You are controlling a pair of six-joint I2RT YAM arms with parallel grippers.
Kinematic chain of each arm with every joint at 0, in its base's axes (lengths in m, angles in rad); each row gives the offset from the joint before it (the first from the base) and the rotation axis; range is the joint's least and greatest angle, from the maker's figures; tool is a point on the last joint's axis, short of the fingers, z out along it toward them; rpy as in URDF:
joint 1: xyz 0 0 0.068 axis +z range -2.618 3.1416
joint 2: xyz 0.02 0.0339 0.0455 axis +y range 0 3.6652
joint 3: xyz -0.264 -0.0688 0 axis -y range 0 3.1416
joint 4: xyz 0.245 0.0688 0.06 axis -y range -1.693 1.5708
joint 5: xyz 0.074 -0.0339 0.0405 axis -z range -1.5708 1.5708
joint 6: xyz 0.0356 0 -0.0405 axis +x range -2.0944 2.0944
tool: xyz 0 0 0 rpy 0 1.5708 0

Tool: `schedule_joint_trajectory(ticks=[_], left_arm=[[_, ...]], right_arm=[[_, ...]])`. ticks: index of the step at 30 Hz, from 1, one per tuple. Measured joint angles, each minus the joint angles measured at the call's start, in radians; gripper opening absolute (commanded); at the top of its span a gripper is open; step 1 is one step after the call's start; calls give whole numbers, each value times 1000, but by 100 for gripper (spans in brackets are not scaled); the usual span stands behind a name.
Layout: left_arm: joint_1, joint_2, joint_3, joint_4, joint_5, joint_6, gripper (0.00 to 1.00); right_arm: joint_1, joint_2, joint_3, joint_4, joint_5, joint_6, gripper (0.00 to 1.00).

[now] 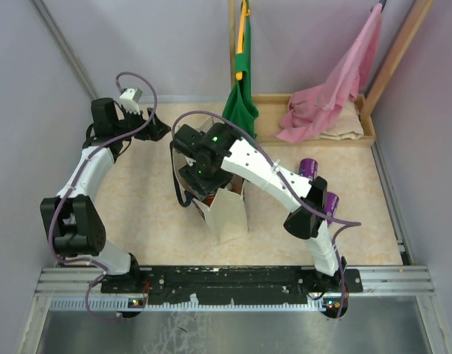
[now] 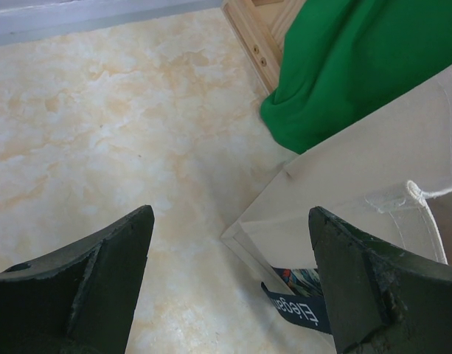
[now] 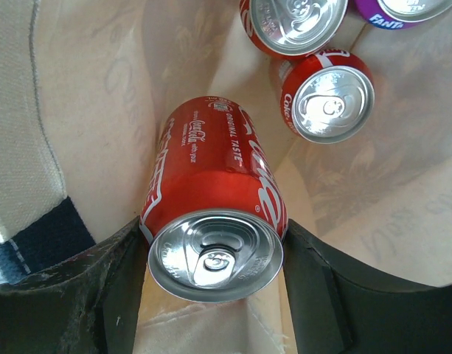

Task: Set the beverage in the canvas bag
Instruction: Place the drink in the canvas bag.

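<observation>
Standing upright on the table (image 1: 137, 199), the canvas bag (image 1: 229, 215) has its mouth open to the overhead camera. Right gripper (image 3: 214, 254) sits within that mouth, fingers closed against both sides of a red Coca-Cola can (image 3: 211, 195), lid toward the wrist camera. Left gripper (image 2: 229, 243) is near the bag's outer wall, fingers spread wide, holding nothing. Three more cans (image 3: 329, 96) stand deeper in the bag. Assessment: the insertion step is in hand; the can is between the bag walls but not released. Next move calls for descent clear of the cans below, then opening the fingers and withdrawing straight up without snagging the navy strap (image 3: 41, 236).
</observation>
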State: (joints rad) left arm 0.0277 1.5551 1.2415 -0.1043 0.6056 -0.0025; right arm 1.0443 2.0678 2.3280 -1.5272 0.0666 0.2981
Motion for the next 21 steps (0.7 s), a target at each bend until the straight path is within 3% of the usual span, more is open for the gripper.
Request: schedule_joint_trajectory(ticks=[21], left_arm=[[0,-18,-14,0,-3,8,92]], right_arm=[[14,116,-85,122,45,-80,0]])
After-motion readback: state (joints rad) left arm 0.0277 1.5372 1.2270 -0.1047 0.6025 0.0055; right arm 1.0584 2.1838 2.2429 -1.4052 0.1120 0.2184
